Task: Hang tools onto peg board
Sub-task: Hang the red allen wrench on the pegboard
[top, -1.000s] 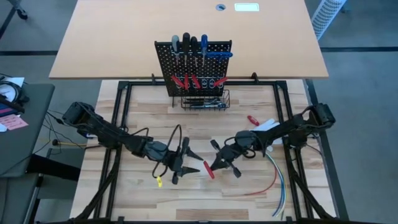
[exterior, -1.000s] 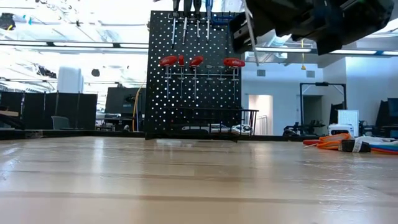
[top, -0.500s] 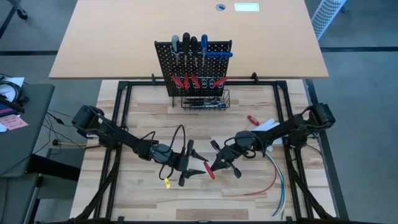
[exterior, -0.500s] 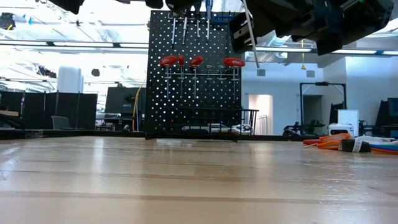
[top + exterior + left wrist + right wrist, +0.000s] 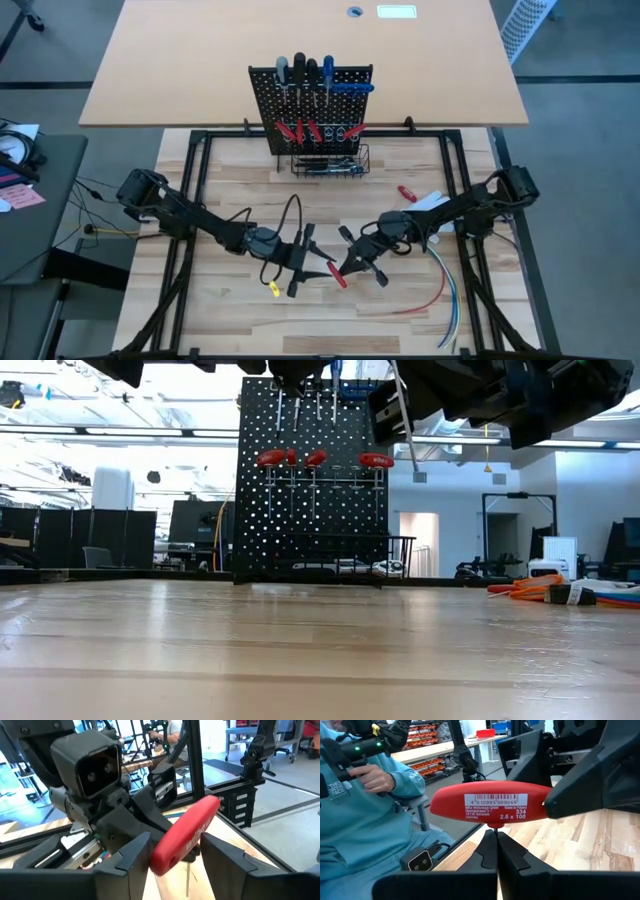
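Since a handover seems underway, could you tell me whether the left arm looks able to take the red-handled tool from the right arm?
Probably yes. The right gripper holds the red-handled tool by its shaft, handle exposed, above the table. The left gripper already has its open jaws on either side of the handle.

left pincer [image 5: 312,260] parted, right pincer [image 5: 345,266] clamped, tips facing

Two claws [image 5: 322,268]; one peg board [image 5: 312,105]

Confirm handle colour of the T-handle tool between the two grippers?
Red, with a white barcode label: the T-handle tool, shown best in the right wrist view.
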Robot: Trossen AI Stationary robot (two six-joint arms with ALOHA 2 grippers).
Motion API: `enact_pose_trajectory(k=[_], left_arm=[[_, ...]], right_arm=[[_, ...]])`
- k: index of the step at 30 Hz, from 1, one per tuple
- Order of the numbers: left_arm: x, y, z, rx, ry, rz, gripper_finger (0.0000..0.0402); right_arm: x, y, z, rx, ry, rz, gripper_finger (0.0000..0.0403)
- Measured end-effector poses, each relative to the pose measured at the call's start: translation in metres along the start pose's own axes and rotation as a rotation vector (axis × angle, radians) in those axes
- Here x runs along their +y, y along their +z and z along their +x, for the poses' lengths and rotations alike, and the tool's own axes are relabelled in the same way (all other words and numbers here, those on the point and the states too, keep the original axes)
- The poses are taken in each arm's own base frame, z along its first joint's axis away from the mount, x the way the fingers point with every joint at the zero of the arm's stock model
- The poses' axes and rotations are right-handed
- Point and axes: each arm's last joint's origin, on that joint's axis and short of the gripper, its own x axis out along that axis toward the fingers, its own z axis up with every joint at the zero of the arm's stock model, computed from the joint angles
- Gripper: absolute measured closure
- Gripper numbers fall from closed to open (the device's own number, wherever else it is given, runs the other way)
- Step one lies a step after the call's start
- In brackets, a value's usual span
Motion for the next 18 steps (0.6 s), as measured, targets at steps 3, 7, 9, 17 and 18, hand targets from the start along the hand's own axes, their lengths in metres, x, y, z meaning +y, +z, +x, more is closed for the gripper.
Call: enact_pose_trajectory(k=[3, 7, 9, 17, 18], left_arm=[[0.0000, -0.0001, 0.0000, 0.001, -0.003, 0.014, 0.0247], [-0.0004, 0.0000, 0.0000, -0.003, -0.020, 0.009, 0.0268], [-0.0004, 0.0002, 0.0000, -0.005, -0.022, -0.008, 0.0279], [-0.0007, -0.0001, 0.0000, -0.003, -0.026, -0.010, 0.0323], [-0.0007, -0.0001, 0.0000, -0.002, -0.026, -0.009, 0.0329]], right_arm=[[0.0001, 0.0002, 0.0001, -0.001, 0.000, -0.001, 0.0403], [0.0000, 0.0002, 0.0001, -0.001, 0.001, 0.000, 0.0403], [-0.0001, 0.0002, 0.0001, -0.001, 0.000, 0.000, 0.0403], [-0.0008, -0.0013, 0.0000, 0.015, -0.021, 0.007, 0.0403], [-0.0009, -0.0014, -0.0001, 0.016, -0.025, 0.008, 0.0403]])
